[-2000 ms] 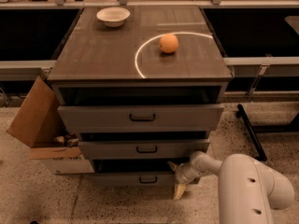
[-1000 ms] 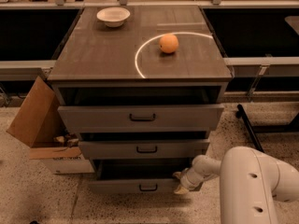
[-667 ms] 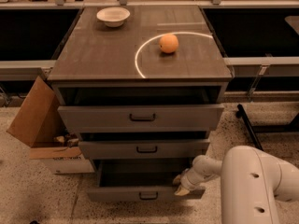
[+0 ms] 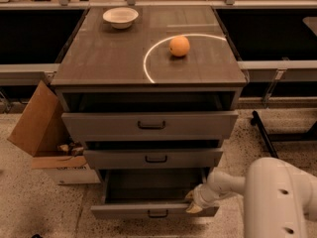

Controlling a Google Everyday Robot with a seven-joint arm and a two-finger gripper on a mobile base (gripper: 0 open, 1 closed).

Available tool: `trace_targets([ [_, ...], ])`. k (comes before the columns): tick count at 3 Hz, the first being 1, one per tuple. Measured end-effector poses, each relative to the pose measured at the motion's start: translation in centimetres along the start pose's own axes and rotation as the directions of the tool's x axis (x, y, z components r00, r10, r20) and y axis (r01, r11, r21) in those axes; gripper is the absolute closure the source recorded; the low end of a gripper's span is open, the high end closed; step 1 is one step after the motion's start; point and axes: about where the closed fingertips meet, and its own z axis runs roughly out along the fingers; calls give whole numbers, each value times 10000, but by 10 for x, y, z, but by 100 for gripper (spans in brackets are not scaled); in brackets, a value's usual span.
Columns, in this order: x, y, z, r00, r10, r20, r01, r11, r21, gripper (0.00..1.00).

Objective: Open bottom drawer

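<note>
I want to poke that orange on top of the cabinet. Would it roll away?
Probably yes: the orange looks round and sits loose on the flat cabinet top, with no visible rim to stop it. It seems firm, so likely no squashing. The end effector is down at the right end of the bottom drawer, so it wouldn't block it.

The bottom drawer [image 4: 124,211] shows a slim, flat grey front with a small dark loop handle [image 4: 157,213] at its centre; it stands pulled out level, well forward of the middle drawer [image 4: 114,158] just above it, its dark inside exposed; the gripper [image 4: 194,203] sits at the front's right end.
</note>
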Motion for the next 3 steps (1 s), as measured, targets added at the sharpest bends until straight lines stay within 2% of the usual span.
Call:
trace_targets([
  [1,1,33,-18,9974,482,540,-527,9949,861,100],
  [2,1,33,-18,9974,482,541,-527,9949,859,100],
  [3,0,34,-16,9973,481,557,-526,9952,826,81],
])
